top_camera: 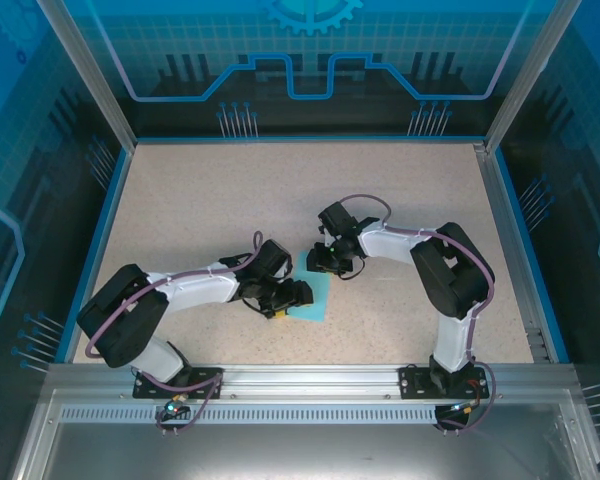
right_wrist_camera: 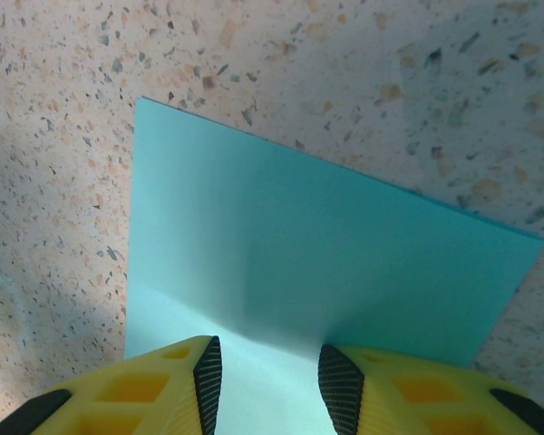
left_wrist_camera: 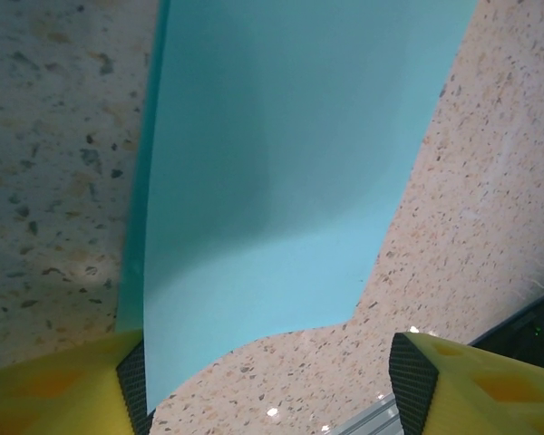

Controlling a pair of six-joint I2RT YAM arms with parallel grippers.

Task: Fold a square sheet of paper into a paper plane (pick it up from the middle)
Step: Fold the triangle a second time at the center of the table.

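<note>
Cyan paper [top_camera: 314, 300] on speckled table [top_camera: 220, 200]

White-and-black arms [top_camera: 195, 287], purple cables [top_camera: 365, 197], yellow fingers [left_wrist_camera: 54, 390] with black pads.

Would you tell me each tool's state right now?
Left tool: open around a corner of the square sheet of paper.
Right tool: partly open over it, gripping nothing.

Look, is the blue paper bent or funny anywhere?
Yes, a little. The square sheet of paper is not lying flat: near the left tool its edge bows in a curve and seems lifted off the table. No rip or crumple shows.
</note>
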